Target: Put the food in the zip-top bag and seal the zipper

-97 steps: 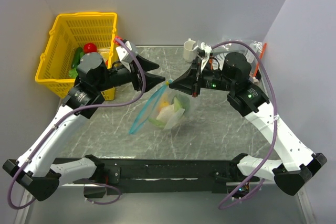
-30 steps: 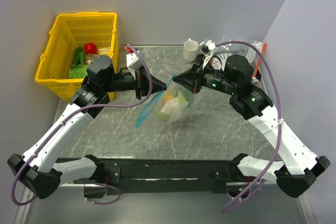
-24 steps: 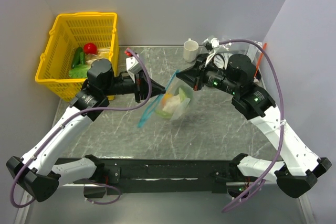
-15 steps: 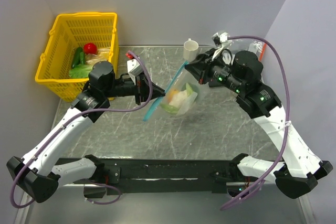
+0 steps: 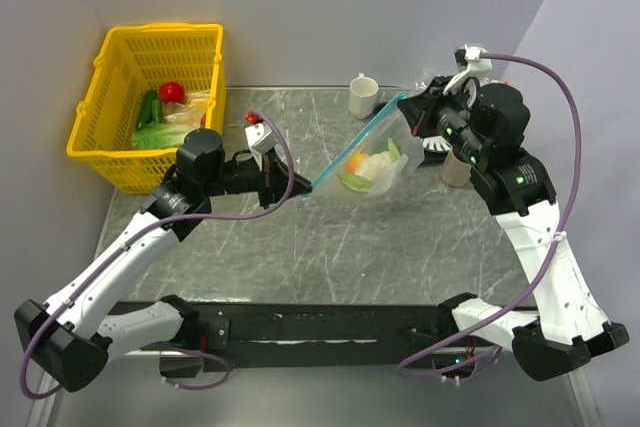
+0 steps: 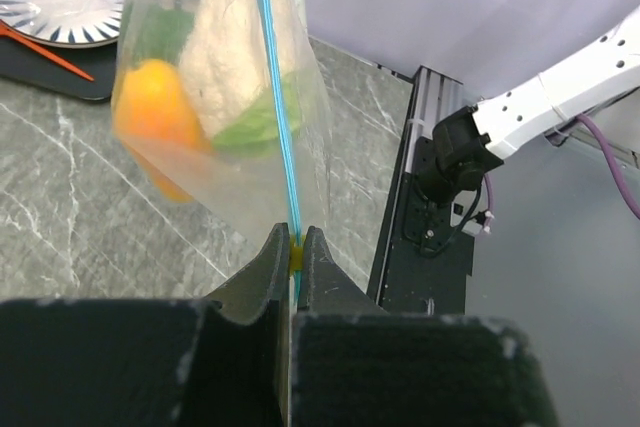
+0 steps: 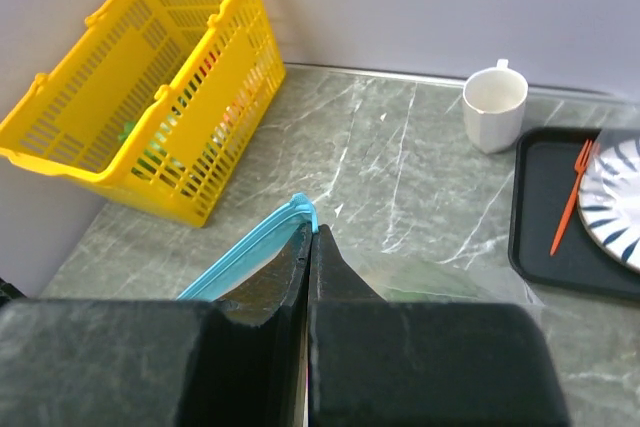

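The zip-top bag (image 5: 396, 173), food (image 5: 366, 162) inside, is stretched taut; its zipper (image 5: 352, 147) is pinched at each end by left gripper (image 5: 297, 190) and right gripper (image 5: 410, 104), jaws fully closed, for sealing.

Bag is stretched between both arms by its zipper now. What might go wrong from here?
Slip: the left gripper and right gripper pinch only the ends of the zipper, and the loaded zip-top bag hangs from it; either grip failing could drop it.
Open seam: in the right wrist view the strip's two tracks look parted near that gripper, so food might spill.
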